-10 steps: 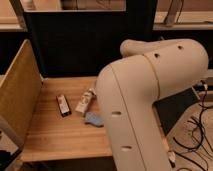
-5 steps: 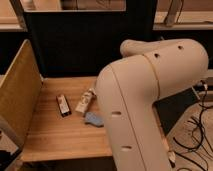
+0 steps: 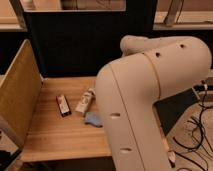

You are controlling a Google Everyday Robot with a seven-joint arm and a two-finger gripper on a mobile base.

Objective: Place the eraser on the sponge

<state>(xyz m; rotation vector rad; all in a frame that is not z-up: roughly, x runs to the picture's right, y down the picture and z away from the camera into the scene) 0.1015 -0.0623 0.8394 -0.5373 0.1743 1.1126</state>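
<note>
Camera view: the small, nearly black rectangular eraser [image 3: 63, 105] with its red-and-white label lies flat on the pale wooden worktop [image 3: 50, 137], its long axis running away from us. It sits apart from the pale blue, lumpy soft sponge [image 3: 93, 119], not on it. The bulky cream robot arm [image 3: 150, 95] fills the right side and the hand is out of frame, so I cannot tell its state. To my eye, the pickup wants a pinch across the eraser's narrow width, steering clear of the white bar-shaped tube [image 3: 85, 101] just beside it.

Single camera, set high, looks down past the near arm [image 3: 150, 95] onto the table [image 3: 55, 135] at left; gripper out of view.
</note>
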